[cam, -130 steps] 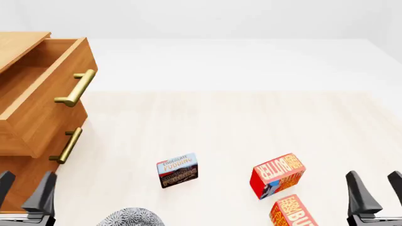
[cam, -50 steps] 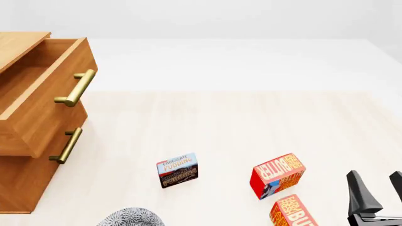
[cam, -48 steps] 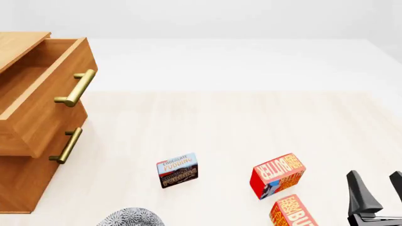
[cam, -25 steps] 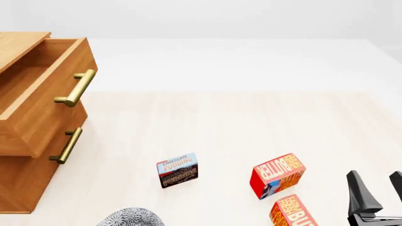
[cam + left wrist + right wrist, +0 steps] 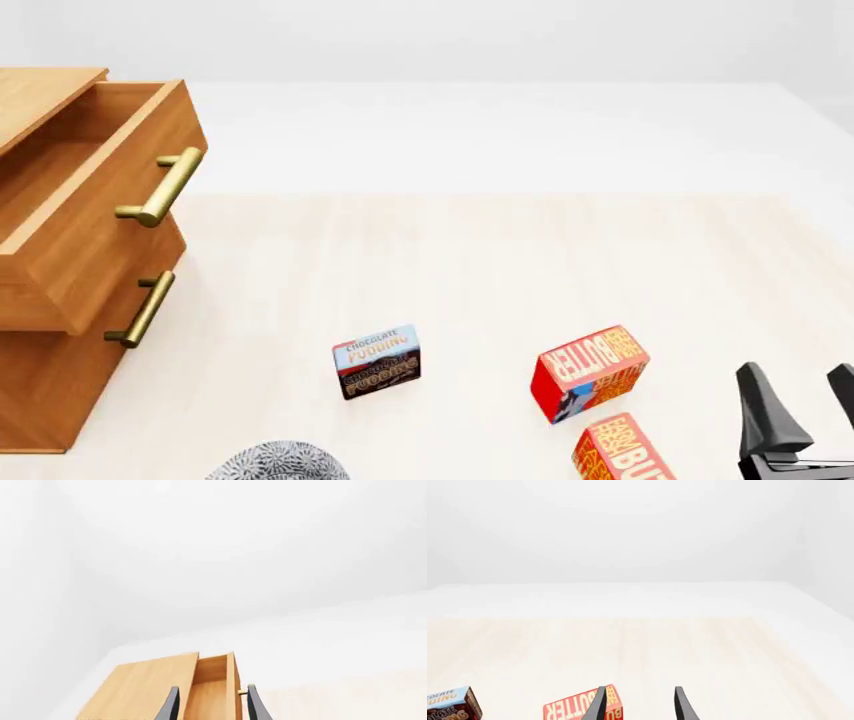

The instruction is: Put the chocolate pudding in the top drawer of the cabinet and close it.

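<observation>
The chocolate pudding (image 5: 376, 361) stands on the table near the front middle, its light blue and brown face towards me; the right wrist view also catches the pudding (image 5: 450, 705) at its edge. At the left stands the cabinet (image 5: 40, 390) with its top drawer (image 5: 107, 215) pulled out and nothing visible inside. My right gripper (image 5: 795, 372) is open at the front right corner, apart from every box. In the left wrist view my left gripper (image 5: 212, 705) is open with nothing in it, pointing towards the cabinet (image 5: 147, 690) and its open drawer (image 5: 212, 677). It is outside the front view.
Two red-orange butter boxes (image 5: 590, 371) (image 5: 625, 450) lie between the pudding and my right gripper; the nearer butter box (image 5: 577, 710) shows beside the right fingers. A grey speckled round object (image 5: 274, 462) sits at the front edge. A brass handle (image 5: 160, 187) juts from the drawer.
My left gripper stood at the front left corner 2.6 s ago and has left the front view. Nothing has moved over the last second.
</observation>
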Available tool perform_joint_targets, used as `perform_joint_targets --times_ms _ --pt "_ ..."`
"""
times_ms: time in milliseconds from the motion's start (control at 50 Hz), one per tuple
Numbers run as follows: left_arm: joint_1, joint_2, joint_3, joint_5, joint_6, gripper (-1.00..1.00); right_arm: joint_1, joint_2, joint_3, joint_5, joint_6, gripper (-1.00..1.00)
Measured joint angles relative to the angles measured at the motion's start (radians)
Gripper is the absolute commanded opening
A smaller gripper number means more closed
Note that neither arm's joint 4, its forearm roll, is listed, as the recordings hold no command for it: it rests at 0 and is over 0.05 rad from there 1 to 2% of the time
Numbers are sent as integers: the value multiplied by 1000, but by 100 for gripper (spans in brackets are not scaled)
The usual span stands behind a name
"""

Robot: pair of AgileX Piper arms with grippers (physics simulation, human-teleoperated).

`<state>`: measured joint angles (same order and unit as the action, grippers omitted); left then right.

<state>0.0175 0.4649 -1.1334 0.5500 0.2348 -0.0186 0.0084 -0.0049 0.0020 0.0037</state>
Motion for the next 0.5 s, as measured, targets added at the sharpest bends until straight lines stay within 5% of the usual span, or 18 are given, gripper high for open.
perform_joint_targets --times_ms 500 --pt "21 301 -232 320 -90 100 0 -1 0 0 0 100"
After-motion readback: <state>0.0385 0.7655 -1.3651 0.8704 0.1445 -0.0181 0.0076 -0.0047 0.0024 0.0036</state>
